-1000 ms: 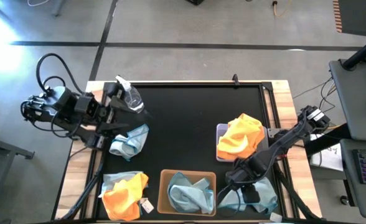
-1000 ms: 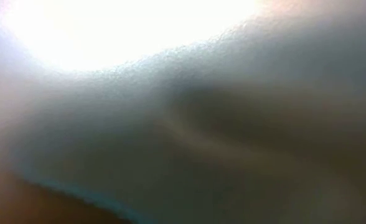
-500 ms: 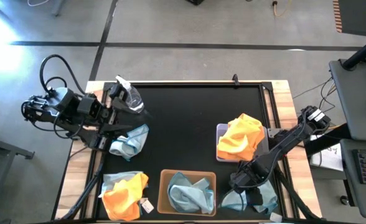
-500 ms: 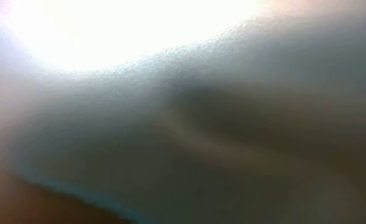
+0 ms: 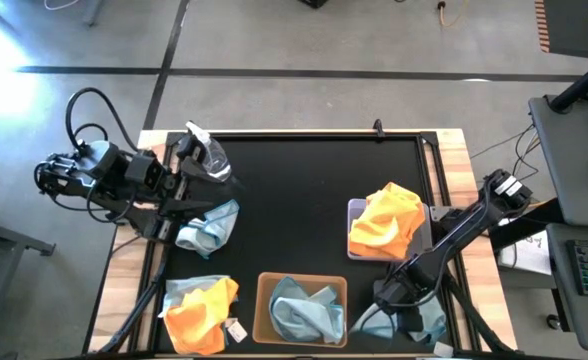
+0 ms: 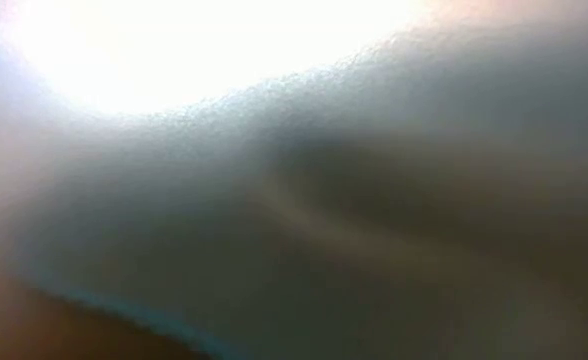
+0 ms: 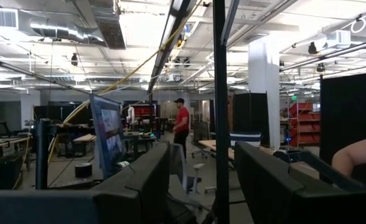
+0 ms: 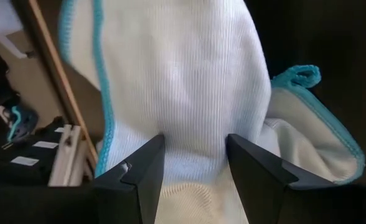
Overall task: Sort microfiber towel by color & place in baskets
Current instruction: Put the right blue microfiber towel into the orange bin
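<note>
At table's near right, right tool (image 8: 192, 163) spread around pale blue towel (image 8: 183, 93); no legible writing.

Around my black tabletop (image 5: 304, 200) with its wooden edge lies a grey concrete floor (image 5: 304, 50) marked by dark lines. Beyond me, ducts (image 7: 58, 28) run under a bright ceiling, a white pillar (image 7: 262, 93) stands, and a person in red (image 7: 181, 121) waits among desks.
</note>
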